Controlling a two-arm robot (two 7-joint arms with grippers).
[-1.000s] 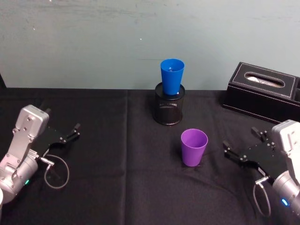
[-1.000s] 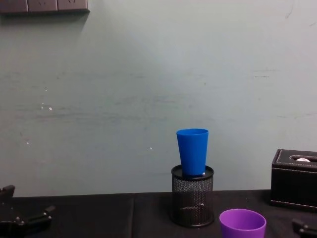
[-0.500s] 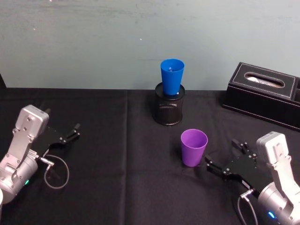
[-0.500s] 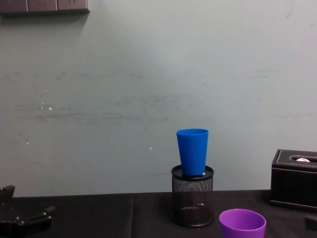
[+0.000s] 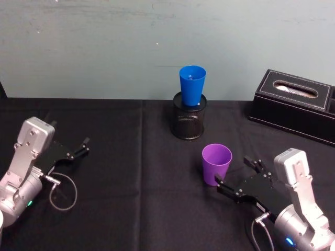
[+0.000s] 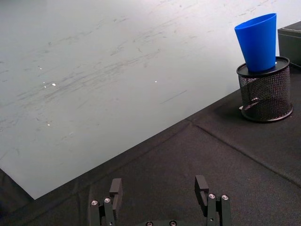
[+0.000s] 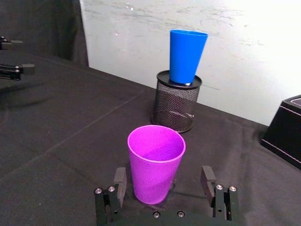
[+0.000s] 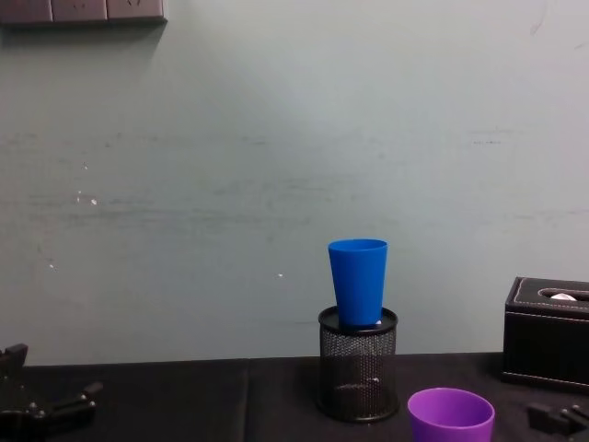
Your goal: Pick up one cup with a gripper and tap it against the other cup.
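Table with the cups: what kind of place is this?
Probably a robot lab set up like an office desk: a mesh pen holder and black tissue box on a black-clothed table, and the right pincer open just short of a purple cup.

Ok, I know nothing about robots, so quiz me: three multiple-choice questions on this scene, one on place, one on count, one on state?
1. Where does the blue cup stand? A. On the top of the black mesh holder. B. On a shelf. C. On the floor.
2. How many cups are there? A. One. B. Two. C. Three.
3. How is the right tool? A. Shut on the blue cup. B. Open, the purple cup just ahead of its fingers. C. Shut, empty.
Answers: 1 A, its base sits on the holder's flat top; 2 B, one blue, one purple; 3 B, the open fingers have yet to reach the cup. The left tool lies open, far left.
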